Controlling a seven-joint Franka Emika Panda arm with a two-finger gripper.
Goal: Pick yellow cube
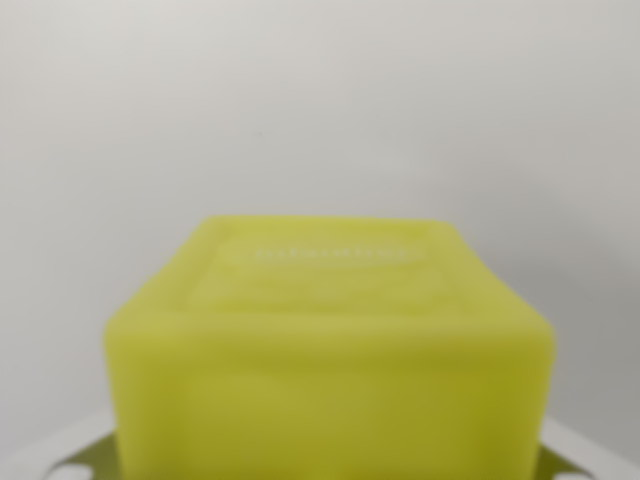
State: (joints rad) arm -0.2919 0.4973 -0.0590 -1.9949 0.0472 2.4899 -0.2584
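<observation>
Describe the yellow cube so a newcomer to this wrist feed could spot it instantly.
Against the plain pale grey background that fills the wrist view, look at the lower middle. The yellow cube is the blurred lime-yellow block there, cut off by the bottom edge, the only coloured thing in view.

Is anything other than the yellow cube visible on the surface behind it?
No: behind the yellow cube the wrist view shows only a plain pale surface, with no other object.

place unclear, plain pale backdrop (320, 100) only
</observation>
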